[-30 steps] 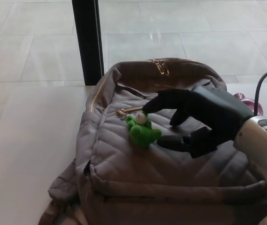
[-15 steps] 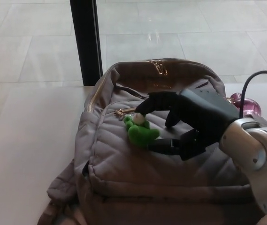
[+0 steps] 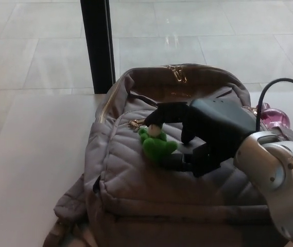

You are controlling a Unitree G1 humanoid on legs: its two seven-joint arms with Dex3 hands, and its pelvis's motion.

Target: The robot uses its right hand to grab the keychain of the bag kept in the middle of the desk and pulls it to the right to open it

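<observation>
Your right hand [image 3: 200,135] sits centre-right of frame, over the front panel of the grey quilted bag [image 3: 136,200], which fills the middle and lower part of the picture on the pale desk [image 3: 28,170]. The green plush keychain [image 3: 156,144] lies on the bag just left of centre, hanging off the gold zipper pull [image 3: 133,124] at its upper left. Your upper finger [image 3: 164,114] reaches left over the keychain's top, tip right at its pale head; the thumb [image 3: 179,162] lies below and right of the green body. Fingers are apart around the keychain, not clamped; I can't tell if they touch it. Left hand isn't in frame. Pink object [image 3: 274,117] at right edge behind the bag, black post [image 3: 97,43] upper left.
</observation>
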